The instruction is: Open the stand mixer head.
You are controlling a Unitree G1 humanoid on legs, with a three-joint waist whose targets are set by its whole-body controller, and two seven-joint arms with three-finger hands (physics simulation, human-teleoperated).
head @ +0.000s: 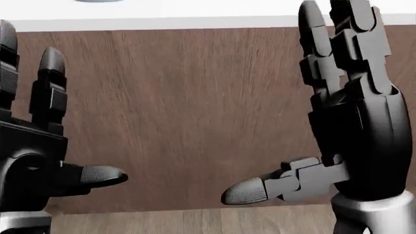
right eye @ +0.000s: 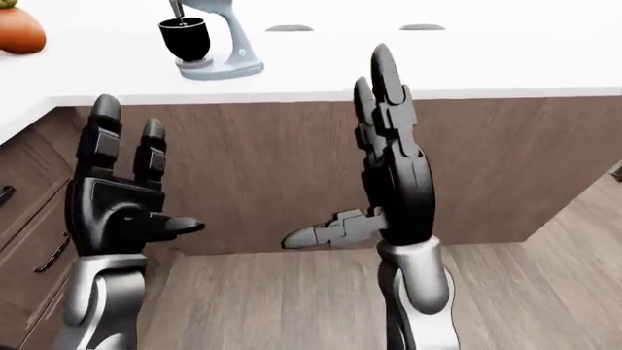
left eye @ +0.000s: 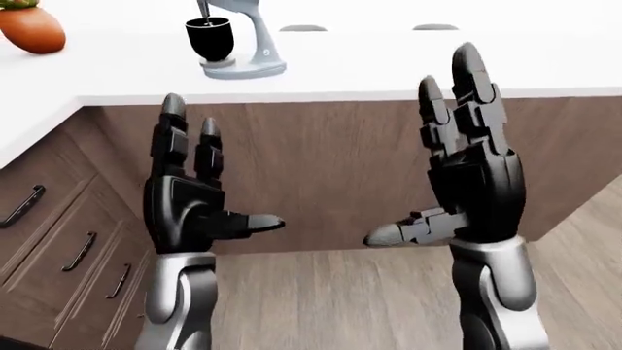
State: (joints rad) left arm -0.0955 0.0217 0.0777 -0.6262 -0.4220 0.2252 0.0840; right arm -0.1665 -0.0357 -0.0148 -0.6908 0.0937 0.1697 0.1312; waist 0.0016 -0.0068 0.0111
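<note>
A grey stand mixer [left eye: 254, 45] with a black bowl [left eye: 209, 39] stands on the white counter [left eye: 389, 65] at the top of the left-eye view; its head is cut off by the top edge. My left hand [left eye: 195, 197] is open, fingers up, below the counter edge and below the mixer. My right hand [left eye: 467, 168] is open, fingers up, thumb pointing left, to the right of the mixer and nearer the camera. Both hands are empty and far from the mixer.
An orange pot [left eye: 31, 29] stands at the counter's top left. Brown wood cabinet panel [left eye: 330, 168] runs under the counter. Drawers with dark handles [left eye: 79, 251] line the left side. Wood floor [left eye: 340, 299] lies below.
</note>
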